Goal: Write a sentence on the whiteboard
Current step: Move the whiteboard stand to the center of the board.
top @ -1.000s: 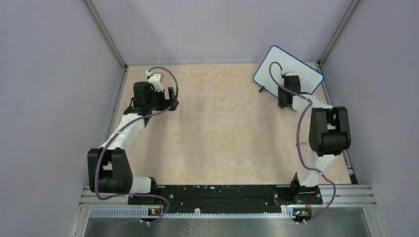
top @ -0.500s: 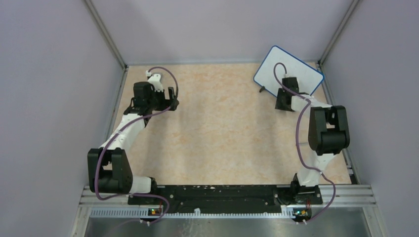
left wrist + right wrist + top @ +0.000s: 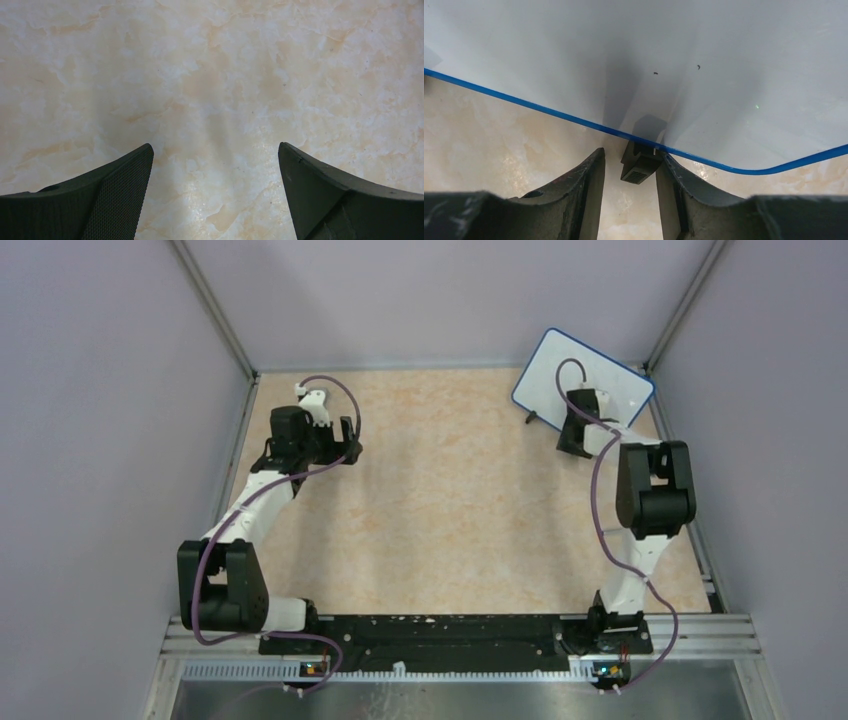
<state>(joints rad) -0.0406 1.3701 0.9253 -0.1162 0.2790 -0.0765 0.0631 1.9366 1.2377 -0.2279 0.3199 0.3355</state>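
Observation:
The whiteboard (image 3: 590,368) stands tilted at the back right, white with a thin blue frame. Its face (image 3: 704,55) is blank apart from two tiny dark specks; no sentence shows on it. My right gripper (image 3: 573,443) is at the board's lower edge. In the right wrist view it (image 3: 629,152) is narrowly open around one black foot (image 3: 640,166). The right finger (image 3: 669,190) touches the foot and the left finger (image 3: 589,185) stands a little apart from it. My left gripper (image 3: 343,448) hangs wide open and empty over bare table (image 3: 215,150).
The other black foot (image 3: 533,420) sticks out at the board's left lower edge. Grey walls and metal posts (image 3: 215,310) enclose the marbled table (image 3: 440,490) on three sides. The back wall is close behind the board.
My right arm has swung slightly left and its gripper has closed in on the board's lower edge and foot. The left arm has not moved.

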